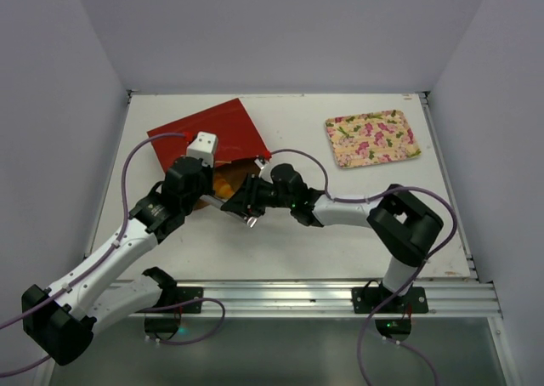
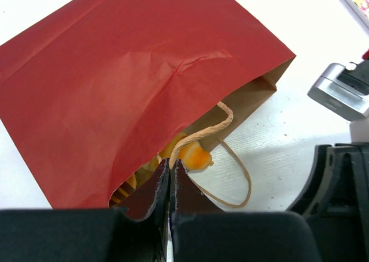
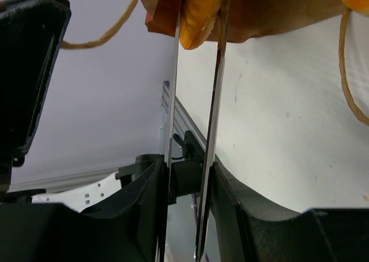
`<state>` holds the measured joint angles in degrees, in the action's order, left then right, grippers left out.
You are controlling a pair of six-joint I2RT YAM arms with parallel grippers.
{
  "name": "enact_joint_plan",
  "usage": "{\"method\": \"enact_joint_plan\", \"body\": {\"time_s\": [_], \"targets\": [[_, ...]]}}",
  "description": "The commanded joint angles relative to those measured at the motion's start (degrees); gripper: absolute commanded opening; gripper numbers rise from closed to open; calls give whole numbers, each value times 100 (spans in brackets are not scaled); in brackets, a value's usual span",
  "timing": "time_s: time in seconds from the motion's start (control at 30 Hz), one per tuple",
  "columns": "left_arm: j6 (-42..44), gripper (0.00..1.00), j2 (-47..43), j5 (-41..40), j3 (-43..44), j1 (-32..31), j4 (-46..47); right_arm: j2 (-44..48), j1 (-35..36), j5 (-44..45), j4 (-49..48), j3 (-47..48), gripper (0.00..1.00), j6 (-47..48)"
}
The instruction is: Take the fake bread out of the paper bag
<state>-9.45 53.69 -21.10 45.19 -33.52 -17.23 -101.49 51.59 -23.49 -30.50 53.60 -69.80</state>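
Bread (image 3: pixel 196 8) sat clamped in the right tool (image 3: pixel 200 19), clear from its wrist view; the closed left tool (image 2: pixel 170 167) pinched the bag (image 2: pixel 115 71) by its handle, arms converging.

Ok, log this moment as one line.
left gripper: shut on paper bag handle | right gripper: shut on fake bread at mouth | status: bread partly inside

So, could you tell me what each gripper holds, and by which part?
The left gripper pinches the paper bag by its handle; the right gripper grips the fake bread by its exposed end.
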Motion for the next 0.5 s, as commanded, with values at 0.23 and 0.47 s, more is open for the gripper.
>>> {"method": "enact_joint_plan", "body": {"time_s": [0.23, 0.47], "targets": [[-65, 0, -17, -175, 104, -6, 150, 1130, 0, -192, 43, -728, 31, 441], [-83, 0, -69, -201, 104, 3, 150, 2035, 0, 1, 922, -1272, 31, 898]]}}
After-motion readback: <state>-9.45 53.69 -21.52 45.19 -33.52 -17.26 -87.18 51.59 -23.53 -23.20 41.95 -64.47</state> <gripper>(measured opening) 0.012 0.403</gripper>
